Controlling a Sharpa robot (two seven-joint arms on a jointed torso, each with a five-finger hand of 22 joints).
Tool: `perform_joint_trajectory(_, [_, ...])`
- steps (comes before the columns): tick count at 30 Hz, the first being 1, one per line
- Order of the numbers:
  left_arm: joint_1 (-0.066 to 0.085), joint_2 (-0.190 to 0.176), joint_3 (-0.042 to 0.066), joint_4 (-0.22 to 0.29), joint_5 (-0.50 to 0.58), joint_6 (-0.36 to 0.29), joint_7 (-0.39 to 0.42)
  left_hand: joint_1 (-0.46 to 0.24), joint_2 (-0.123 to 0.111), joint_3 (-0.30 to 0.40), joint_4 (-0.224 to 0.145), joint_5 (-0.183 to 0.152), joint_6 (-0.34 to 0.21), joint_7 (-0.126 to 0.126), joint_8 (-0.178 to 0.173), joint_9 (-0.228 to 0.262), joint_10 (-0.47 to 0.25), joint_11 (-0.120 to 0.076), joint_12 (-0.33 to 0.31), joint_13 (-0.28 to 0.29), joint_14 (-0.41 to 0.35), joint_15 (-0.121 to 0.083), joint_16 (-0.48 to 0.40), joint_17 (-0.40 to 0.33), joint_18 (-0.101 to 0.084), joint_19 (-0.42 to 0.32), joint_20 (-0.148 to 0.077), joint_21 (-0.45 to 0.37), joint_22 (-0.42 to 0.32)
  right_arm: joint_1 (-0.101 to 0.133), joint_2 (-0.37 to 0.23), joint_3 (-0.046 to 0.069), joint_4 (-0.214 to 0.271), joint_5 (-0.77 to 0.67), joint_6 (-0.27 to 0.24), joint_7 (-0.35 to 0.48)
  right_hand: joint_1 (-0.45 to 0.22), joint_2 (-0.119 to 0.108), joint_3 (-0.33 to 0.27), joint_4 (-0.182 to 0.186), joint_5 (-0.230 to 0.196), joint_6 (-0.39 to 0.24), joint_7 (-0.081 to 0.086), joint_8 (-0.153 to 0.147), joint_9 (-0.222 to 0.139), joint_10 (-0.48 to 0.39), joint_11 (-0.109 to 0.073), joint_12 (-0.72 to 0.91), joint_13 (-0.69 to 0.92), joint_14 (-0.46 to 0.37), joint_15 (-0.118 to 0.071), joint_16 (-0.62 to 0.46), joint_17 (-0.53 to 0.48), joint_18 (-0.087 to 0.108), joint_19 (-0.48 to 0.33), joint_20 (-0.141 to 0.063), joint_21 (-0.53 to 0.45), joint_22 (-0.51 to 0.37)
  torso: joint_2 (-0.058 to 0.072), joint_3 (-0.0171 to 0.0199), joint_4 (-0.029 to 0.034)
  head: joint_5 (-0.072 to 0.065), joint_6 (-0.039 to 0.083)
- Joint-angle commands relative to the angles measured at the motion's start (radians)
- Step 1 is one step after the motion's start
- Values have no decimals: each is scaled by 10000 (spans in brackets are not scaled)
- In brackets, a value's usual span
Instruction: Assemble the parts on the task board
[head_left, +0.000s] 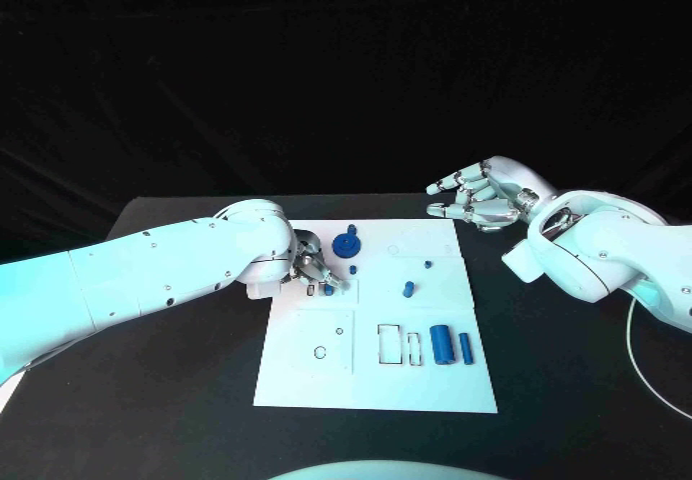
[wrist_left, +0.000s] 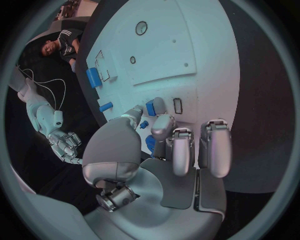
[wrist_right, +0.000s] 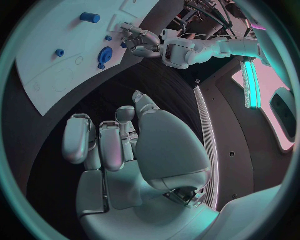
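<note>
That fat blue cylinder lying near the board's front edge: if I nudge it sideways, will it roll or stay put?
The blue cylinder lies on its side on the smooth task board, so it would probably roll. It looks like stiff plastic, likely light. The thinner pin lies close beside it and might stop it or get bumped.

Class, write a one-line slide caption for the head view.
Left hand works at the white board while the right hand hovers open.

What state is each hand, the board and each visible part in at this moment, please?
left hand: over the task board's left edge, fingertips down at a small blue part; grip unclear.
right hand: raised off the board's far right corner, fingers curled, holding nothing.
task board: flat on the table.
blue gear: on the board's far side.
blue cylinder: lying near two open slots.
thin blue pin: lying beside the cylinder.
</note>
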Motion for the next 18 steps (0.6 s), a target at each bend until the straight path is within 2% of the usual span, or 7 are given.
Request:
perform_joint_trajectory(1, [-66,-98,-15,125,-59,-182,-9,82,71,-229,135,-110,101,6,33,-5,104,-8,65,24,1053,-83,30,2634,-93,690,-64,57,1735,-6,1,-1,-3,4,117,89,-63,-30,-34,29,-43,84,6,48,8,-8,-23,9,-19,409,-67,-41,-9,125,-90,-13,-64,-18,2,-5,4,-19,24])
perform_joint_trajectory(5, [-65,-264,101,317,-60,-284,1,203,144,-607,377,-395,126,0,25,2,120,-13,83,47,1053,-86,30,2634,-96,698,-68,67,1757,-8,-3,-5,-11,8,124,92,-63,-30,-34,29,-43,84,6,48,8,-8,-23,9,-19,409,-67,-41,-9,125,-90,-13,-64,-18,-6,-2,3,-24,37])
perform_joint_trajectory(11, [19,-551,411,610,-60,-164,2,342,174,-990,587,-519,111,8,4,8,86,-6,13,-19,1053,-86,30,2634,-71,662,-71,-17,1663,-14,-5,-10,-35,14,139,91,-63,-30,-34,29,-43,84,6,48,8,-8,-23,9,-19,409,-67,-41,-9,125,-90,-13,-64,-18,-4,-4,4,-47,80])
perform_joint_trajectory(13, [180,-665,513,660,-61,34,-11,420,156,-1188,654,-522,20,40,-33,7,-33,19,-178,-208,1053,-75,30,2634,-36,608,-66,-139,1522,-15,0,-14,-47,16,144,87,-79,-27,-41,40,-55,84,6,47,7,-2,-22,19,-14,409,-66,-44,-11,123,-87,-12,-63,-14,-6,4,0,-37,97])
perform_joint_trajectory(16, [415,-753,576,646,-60,256,-23,531,143,-1484,699,-520,-194,124,-112,2,-352,89,-681,-707,1053,-25,30,2634,29,504,-35,-373,1258,-16,9,-17,-59,18,146,82,-79,-27,-41,40,-55,84,6,47,7,-2,-22,19,-14,409,-66,-44,-11,123,-87,-12,-63,-14,-5,7,3,-36,115])
perform_joint_trajectory(18, [692,-782,608,535,-32,428,-29,581,149,-1668,711,-523,-285,166,-147,-1,-488,127,-877,-905,1053,5,30,2634,49,470,-7,-455,1174,-17,21,-19,-68,20,148,82,-79,-27,-41,40,-55,84,6,47,7,-2,-22,19,-14,409,-66,-44,-11,123,-87,-12,-63,-14,3,5,-2,-24,133])
